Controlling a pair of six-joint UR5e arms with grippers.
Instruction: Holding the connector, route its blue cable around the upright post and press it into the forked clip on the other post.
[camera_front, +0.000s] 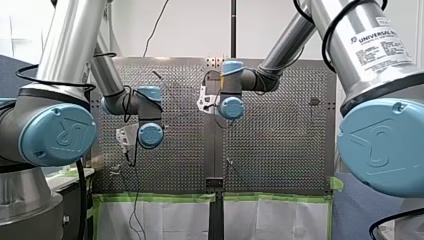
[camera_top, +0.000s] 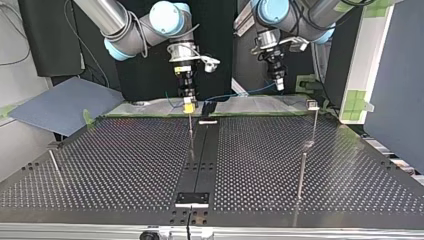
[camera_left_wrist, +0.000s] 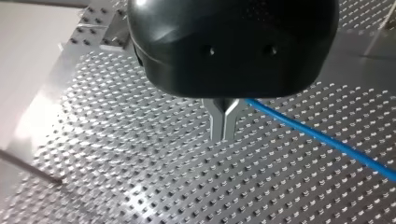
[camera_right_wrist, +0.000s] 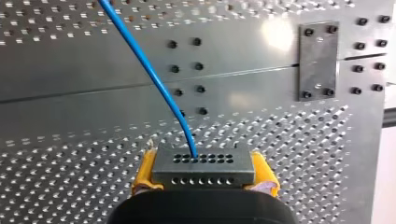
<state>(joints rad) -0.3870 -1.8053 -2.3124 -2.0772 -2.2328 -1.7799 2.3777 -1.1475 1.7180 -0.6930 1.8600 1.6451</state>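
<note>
Front view: both of my arms reach out over the grey perforated metal table (camera_front: 280, 150). Their wrists hide the fingers, so from here I cannot tell either grip.

Top view: my right gripper (camera_top: 189, 104), with yellow pads, hangs low over the far edge of the table. A thin blue cable (camera_top: 235, 95) runs from it along that edge towards my left gripper (camera_top: 280, 85) at the view's right. A slim metal upright post (camera_top: 191, 137) stands just in front of the right gripper. A second slim post topped by a small grey clip (camera_top: 313, 104) stands to the view's right, apart from the cable.

Left wrist view: the two metal fingers (camera_left_wrist: 219, 123) are pressed together under the black housing. The blue cable emerges beside their root and slants away over the table. I cannot tell whether it is pinched.

Right wrist view: the yellow pads (camera_right_wrist: 144, 170) are clamped on a grey metal block connector (camera_right_wrist: 203, 170) with rows of holes. The blue cable rises out of one hole and curves away over the table.
</note>
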